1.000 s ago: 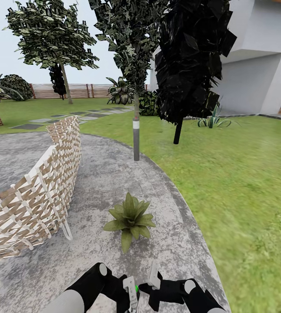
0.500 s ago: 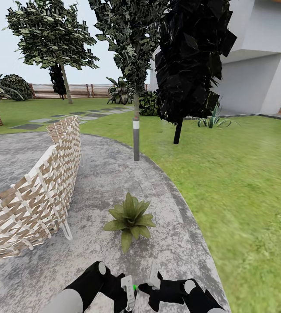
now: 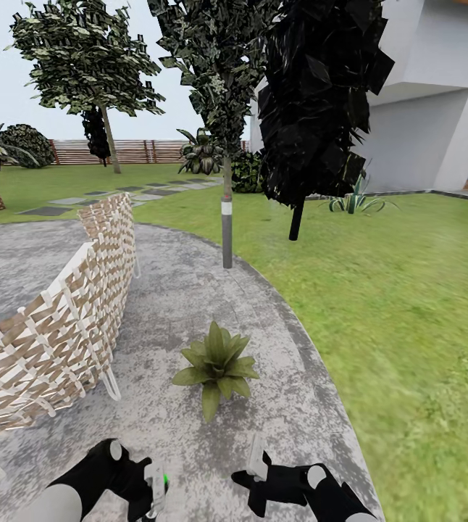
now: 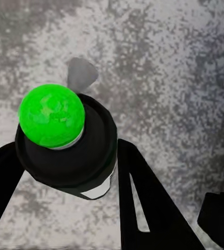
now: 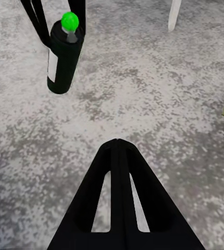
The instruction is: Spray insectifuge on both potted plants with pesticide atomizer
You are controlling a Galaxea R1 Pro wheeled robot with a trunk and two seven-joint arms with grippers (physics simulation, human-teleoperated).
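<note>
Grey paving (image 3: 190,304) lies under both arms. We see the spray bottle (image 3: 159,489) clamped between the fingers of the left gripper (image 3: 154,493), low over the stone, left of the potted plant (image 3: 216,366). Our right gripper (image 3: 257,457) has its fingers pressed together on nothing. From the right wrist, the bottle (image 5: 64,57) shows its full dark body; from the left wrist, its green cap (image 4: 51,115).

Left gripper (image 3: 154,493) w/ pesticide atomizer (image 3: 159,487) swung out to robot's left, now well apart from right gripper (image 3: 252,464)
</note>
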